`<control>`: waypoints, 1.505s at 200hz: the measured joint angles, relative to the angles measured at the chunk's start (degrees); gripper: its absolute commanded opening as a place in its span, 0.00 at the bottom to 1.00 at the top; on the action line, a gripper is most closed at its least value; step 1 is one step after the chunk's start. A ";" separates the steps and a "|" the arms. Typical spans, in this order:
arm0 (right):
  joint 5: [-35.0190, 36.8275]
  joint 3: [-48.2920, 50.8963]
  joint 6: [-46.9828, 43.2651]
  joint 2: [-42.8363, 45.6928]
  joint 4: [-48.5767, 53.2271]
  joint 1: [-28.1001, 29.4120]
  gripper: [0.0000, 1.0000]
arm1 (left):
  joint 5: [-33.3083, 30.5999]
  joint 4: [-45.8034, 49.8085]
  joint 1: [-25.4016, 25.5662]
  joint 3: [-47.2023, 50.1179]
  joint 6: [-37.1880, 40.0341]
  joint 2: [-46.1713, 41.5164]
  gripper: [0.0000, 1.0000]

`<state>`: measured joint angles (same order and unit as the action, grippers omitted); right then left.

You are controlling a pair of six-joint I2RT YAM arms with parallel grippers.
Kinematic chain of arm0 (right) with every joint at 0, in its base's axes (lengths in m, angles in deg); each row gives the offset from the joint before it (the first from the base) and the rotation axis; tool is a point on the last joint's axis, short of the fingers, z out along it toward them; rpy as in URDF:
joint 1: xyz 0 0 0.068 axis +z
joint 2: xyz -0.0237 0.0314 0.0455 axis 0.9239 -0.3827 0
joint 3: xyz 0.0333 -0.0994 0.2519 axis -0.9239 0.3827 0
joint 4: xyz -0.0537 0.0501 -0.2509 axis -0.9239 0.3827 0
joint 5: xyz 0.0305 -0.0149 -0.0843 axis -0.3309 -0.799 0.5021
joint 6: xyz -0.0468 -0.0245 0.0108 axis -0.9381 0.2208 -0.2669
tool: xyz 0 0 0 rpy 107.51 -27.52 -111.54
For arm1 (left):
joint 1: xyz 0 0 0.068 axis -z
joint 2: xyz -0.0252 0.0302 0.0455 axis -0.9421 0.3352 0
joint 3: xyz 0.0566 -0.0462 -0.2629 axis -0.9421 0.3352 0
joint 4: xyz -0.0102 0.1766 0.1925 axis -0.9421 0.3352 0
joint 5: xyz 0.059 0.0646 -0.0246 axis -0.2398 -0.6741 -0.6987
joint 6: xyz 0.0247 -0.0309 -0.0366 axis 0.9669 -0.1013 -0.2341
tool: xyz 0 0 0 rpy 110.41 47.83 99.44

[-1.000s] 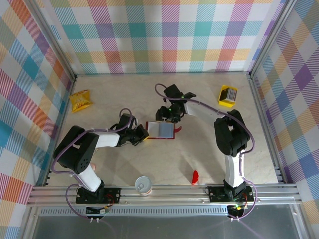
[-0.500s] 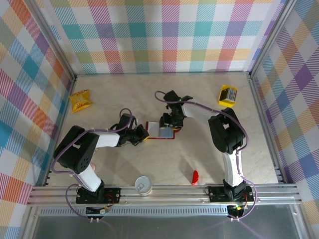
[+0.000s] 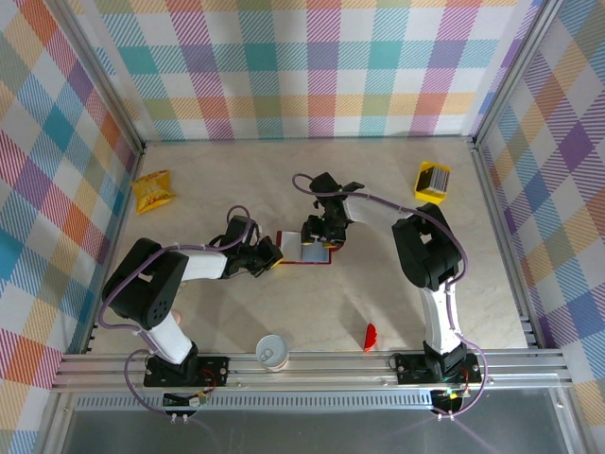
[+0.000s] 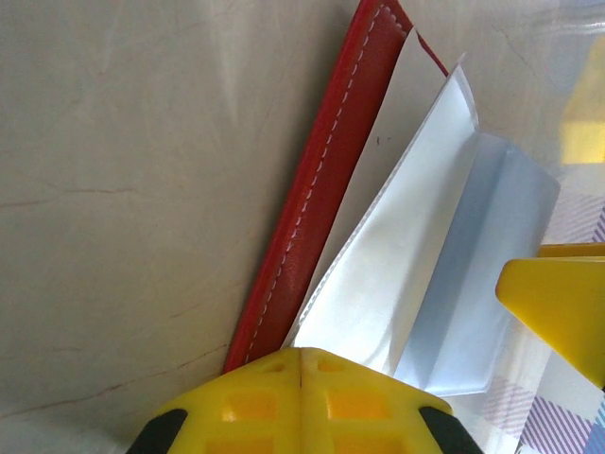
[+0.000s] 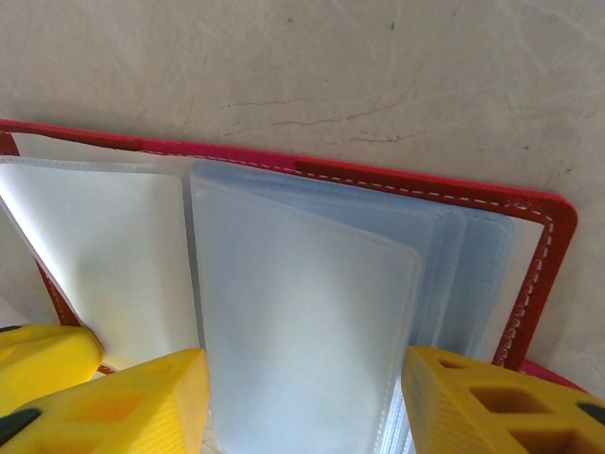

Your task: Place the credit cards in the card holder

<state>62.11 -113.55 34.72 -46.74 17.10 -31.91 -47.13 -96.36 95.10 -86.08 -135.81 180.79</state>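
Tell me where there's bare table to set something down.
Bare: the back strip between snack packet and credit cards; the near-right corner past the red piece. Crowded: the middle, where left gripper and right gripper meet at the card holder.

Robotics lab, seen from my remote desk: I work inside a test cell boxed in by pastel plaid fabric walls (image 3: 312, 66) on silver aluminium frame posts (image 3: 106, 76), over a beige marble-patterned tabletop (image 3: 236, 189). Two black-and-white jointed robot arms, left (image 3: 142, 284) and right (image 3: 430, 251), with cables looped along them, are bolted to a slotted aluminium rail (image 3: 321, 364) at the near edge.
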 measured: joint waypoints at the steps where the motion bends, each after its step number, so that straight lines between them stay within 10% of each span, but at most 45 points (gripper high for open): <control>1: 0.00 0.00 -0.02 0.00 0.00 0.02 0.56 | 0.02 -0.07 0.00 0.00 0.00 0.02 0.00; 301: -3.96 -5.35 -2.40 0.00 2.05 2.29 0.56 | 1.22 -1.20 0.04 -0.79 -0.20 1.36 0.00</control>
<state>58.16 -118.90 32.32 -46.74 19.15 -29.61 -45.90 -97.57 95.15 -86.87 -136.00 182.15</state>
